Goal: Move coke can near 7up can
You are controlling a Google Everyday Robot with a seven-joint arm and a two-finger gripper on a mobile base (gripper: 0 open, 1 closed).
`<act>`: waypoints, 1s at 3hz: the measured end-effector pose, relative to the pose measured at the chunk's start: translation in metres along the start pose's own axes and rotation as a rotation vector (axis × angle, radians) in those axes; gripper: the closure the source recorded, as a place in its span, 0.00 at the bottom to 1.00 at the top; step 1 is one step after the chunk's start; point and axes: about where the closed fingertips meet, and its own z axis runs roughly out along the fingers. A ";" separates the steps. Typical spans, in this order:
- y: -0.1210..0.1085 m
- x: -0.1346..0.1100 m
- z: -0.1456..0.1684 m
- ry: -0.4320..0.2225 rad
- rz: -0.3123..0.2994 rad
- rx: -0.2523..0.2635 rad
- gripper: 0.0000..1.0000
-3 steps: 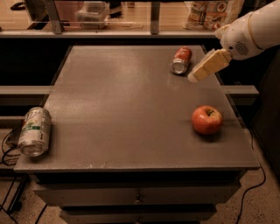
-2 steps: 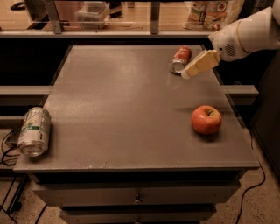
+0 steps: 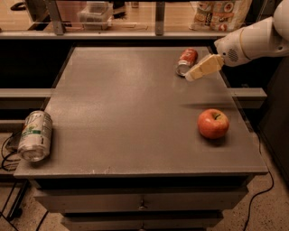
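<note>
The beige gripper (image 3: 194, 74) hovers beside the toppled small red aluminium coke can (image 3: 186, 61), probably lining up a grasp; whether it is open, I cannot tell.

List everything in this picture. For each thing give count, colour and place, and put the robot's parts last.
coke can: one, red, on its side, table's far right.
7up can: one, white-silver with green, on its side, table's near left edge.
apple: one, red-orange, table's near right.
table: one, grey-brown, centre, drawers beneath.
packets: a few, pale, ledge behind, upper right.
arm: one, white, entering from upper right.
tool: one, cream, close beside the coke can.
</note>
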 end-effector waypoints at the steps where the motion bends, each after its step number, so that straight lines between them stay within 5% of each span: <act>1: -0.001 0.003 0.010 -0.005 0.020 -0.010 0.00; 3: -0.026 -0.015 0.058 -0.112 0.082 -0.010 0.00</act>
